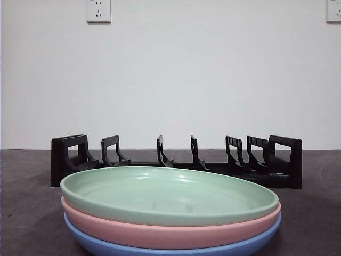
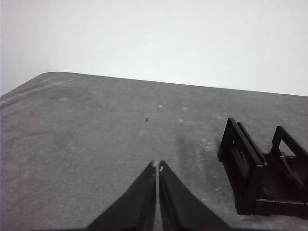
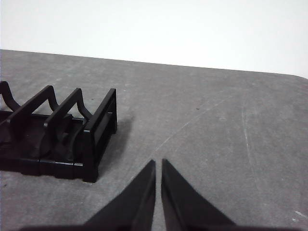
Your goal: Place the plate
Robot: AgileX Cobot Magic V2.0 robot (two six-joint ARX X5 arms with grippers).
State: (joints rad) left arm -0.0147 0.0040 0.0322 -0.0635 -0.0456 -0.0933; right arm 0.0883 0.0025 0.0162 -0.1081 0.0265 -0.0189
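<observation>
A bare test bench, more lab than home: a grey table point(image 1: 32, 213) against a plain white wall point(image 1: 170, 74), with two wall sockets point(image 1: 98, 10) at the frame's upper corners. Staged props only: a black rack point(image 1: 176, 160) mid-frame, stacked plates point(image 1: 170, 213) at bottom centre.

Glossy smooth green plate point(image 1: 169, 194), matt black plastic rack point(image 1: 176, 160), rough grey scuffed table point(image 2: 86, 139)

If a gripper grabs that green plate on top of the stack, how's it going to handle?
The green plate looks rigid, so it should lift without bending. Its glossy surface suggests a thin rim grip may slip. It sits nested on the pink plate, so a sideways push would probably slide it or drag the stack rather than tip it.
</observation>
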